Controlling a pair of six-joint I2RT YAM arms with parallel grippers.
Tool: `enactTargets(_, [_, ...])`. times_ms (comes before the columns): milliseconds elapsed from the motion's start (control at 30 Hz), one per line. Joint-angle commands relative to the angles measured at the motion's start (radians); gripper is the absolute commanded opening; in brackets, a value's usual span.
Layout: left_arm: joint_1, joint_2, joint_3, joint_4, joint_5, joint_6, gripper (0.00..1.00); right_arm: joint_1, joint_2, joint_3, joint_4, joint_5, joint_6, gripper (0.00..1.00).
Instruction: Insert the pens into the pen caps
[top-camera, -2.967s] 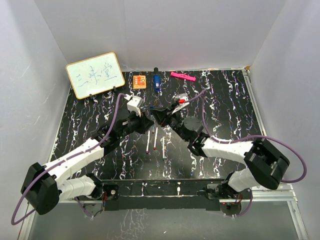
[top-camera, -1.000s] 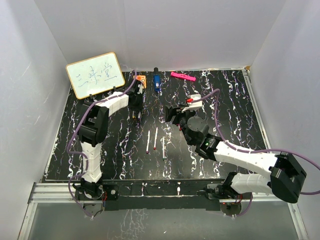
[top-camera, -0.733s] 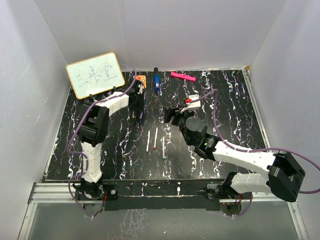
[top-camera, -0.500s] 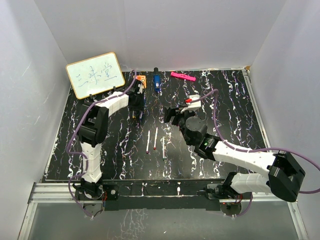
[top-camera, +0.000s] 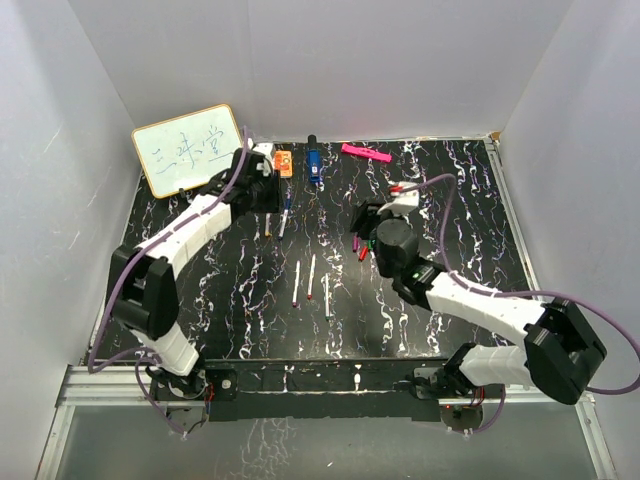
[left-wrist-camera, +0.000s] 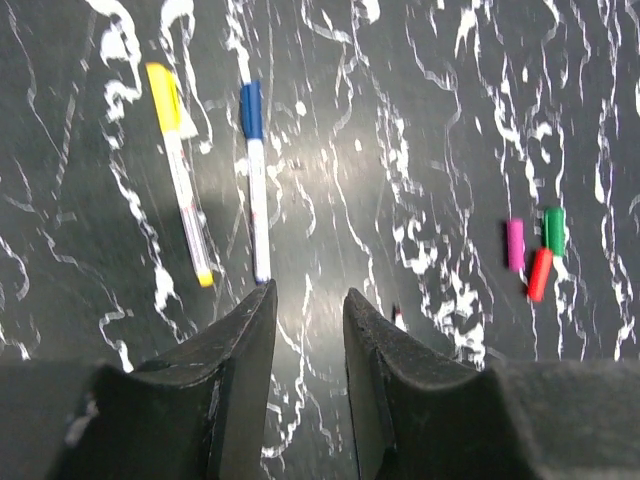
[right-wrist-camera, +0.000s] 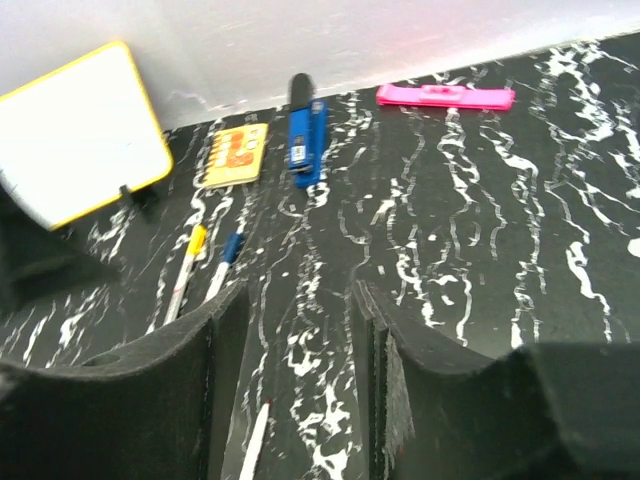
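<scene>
1. Desk (top-camera: 240, 310): black w/ white marbling, takes up most of the top view.
2. Whiteboard (top-camera: 190, 150): yellow frame, some writing on it, propped at the upper left of the top view.
3. Left arm (top-camera: 197, 227) reaches to the upper left part of the desk. Left gripper (left-wrist-camera: 307, 295) hangs over the surface w/ fingers a little apart and nothing btwn them.
4. Right arm (top-camera: 470, 300) comes in from the lower right to about mid-frame. Right gripper (right-wrist-camera: 300, 290) is spread as well, nothing in it.
5. Along the top edge of the desk, left to right: orange square (top-camera: 283, 163), blue block (top-camera: 313, 163), pink bar (top-camera: 365, 152).
6. Yellow-capped pen (left-wrist-camera: 180, 175) and blue-capped pen (left-wrist-camera: 255, 180) lie side by side, upper left of the left wrist view, just ahead of the left gripper's fingertips. Both have caps on.
7. Three bare pens (top-camera: 311, 277) lie roughly parallel at the center of the top view, no caps on. Tip colours are too small to call.
8. Loose caps sit bunched at the right of the left wrist view: purple cap (left-wrist-camera: 514, 245), green cap (left-wrist-camera: 553, 230), red cap (left-wrist-camera: 539, 274). In the top view they're on the desk just below-left of the right gripper.
</scene>
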Motion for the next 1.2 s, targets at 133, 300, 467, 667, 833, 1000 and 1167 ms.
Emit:
enactTargets(133, [-0.120,-0.180,-0.235,-0.110,0.024,0.004,0.31,-0.193,0.050,0.057,-0.165,-0.123,0.150,0.37])
enactTargets(300, [-0.218,-0.191,-0.290,-0.157,0.007,-0.033,0.33,-0.193,0.110,0.090,-0.230,-0.103,0.148,0.37])
enactTargets(467, [-0.250,-0.178,-0.312,-0.158,0.001,-0.075,0.38,-0.193,0.118,0.077,-0.226,-0.109,0.160,0.37])
enactTargets(667, [-0.284,-0.097,-0.304,-0.179,-0.028,-0.088,0.39,-0.193,0.111,0.053,-0.212,-0.124,0.167,0.36])
enactTargets(833, [-0.317,-0.048,-0.295,-0.184,-0.049,-0.107,0.40,-0.193,0.106,0.044,-0.204,-0.128,0.168,0.35])
enactTargets(1000, [-0.335,-0.016,-0.285,-0.221,-0.065,-0.109,0.41,-0.194,0.108,0.041,-0.202,-0.133,0.176,0.34])
enactTargets(1167, [-0.337,-0.004,-0.287,-0.239,-0.092,-0.111,0.41,-0.193,0.112,0.030,-0.192,-0.143,0.189,0.34])
